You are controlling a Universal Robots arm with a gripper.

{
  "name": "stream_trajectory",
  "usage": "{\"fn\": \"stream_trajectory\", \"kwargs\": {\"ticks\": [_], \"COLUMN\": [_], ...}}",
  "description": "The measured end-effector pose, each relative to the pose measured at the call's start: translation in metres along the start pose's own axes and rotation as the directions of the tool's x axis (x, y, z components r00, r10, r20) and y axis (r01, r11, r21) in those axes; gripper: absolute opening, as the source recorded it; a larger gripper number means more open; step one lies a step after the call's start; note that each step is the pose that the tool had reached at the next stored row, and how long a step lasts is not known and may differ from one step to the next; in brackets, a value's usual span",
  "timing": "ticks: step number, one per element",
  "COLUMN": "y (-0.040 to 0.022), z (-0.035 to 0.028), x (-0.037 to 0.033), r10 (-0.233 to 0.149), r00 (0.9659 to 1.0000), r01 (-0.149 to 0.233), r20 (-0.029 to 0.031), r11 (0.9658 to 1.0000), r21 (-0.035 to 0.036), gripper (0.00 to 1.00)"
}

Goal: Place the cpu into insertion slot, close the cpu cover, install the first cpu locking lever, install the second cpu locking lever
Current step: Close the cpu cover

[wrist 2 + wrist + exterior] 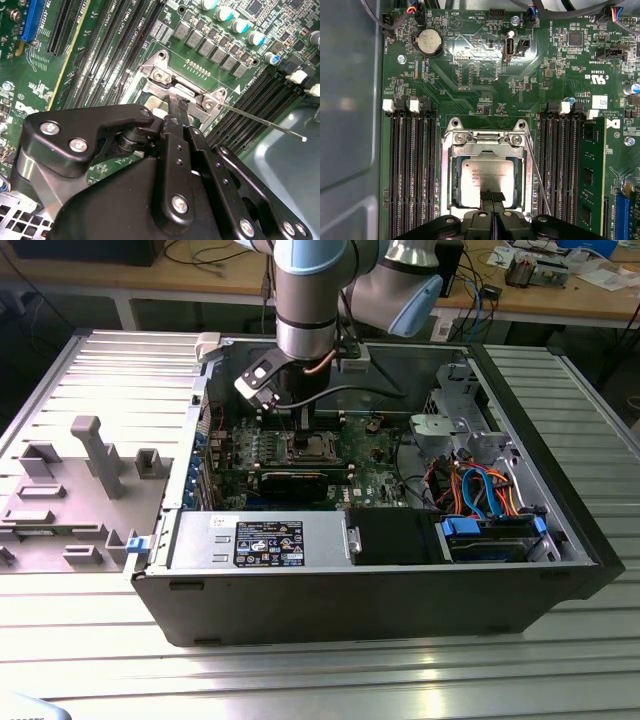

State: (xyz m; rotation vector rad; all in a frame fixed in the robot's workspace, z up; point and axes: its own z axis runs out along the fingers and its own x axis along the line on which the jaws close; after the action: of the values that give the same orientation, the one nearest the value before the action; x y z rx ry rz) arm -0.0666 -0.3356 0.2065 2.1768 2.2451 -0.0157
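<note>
The cpu [482, 172], a small square chip with a dull silver top, lies in the motherboard's socket. The cpu cover [487, 145], a thin silver frame, rests flat around it, and the chip shows through its square opening. My gripper [492, 196] is shut with its two black fingers pressed together, the tips at the cover's near edge over the chip. In the second wrist view the gripper [178, 104] touches the frame by its hinge screws. Two thin wire locking levers stick out loose beside the socket [540, 185]. In the exterior view the arm hangs over the socket [318, 447].
Black memory slots [412, 170] flank the socket on both sides, with a green memory module [592, 170] beyond them. A coin battery [429, 41] sits on the board. A long black expansion card [295, 478], a power supply [270, 540] and a cabled drive cage [480, 490] crowd the case.
</note>
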Motion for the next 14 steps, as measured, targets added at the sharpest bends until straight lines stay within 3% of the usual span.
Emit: {"fn": "stream_trajectory", "kwargs": {"ticks": [5, 8, 14], "y": [0.0013, 0.0056, 0.0222], "z": [0.0004, -0.0033, -0.0065], "x": [-0.0005, -0.0006, -0.0012], "r10": [0.0, 0.0, 0.0], "r00": [1.0, 1.0, 1.0], "r01": [0.0, 0.0, 0.0], "r20": [0.0004, 0.0005, 0.0003], "r11": [1.0, 1.0, 1.0], "r21": [-0.0001, -0.0001, 0.0076], "gripper": [0.11, 0.11, 0.11]}}
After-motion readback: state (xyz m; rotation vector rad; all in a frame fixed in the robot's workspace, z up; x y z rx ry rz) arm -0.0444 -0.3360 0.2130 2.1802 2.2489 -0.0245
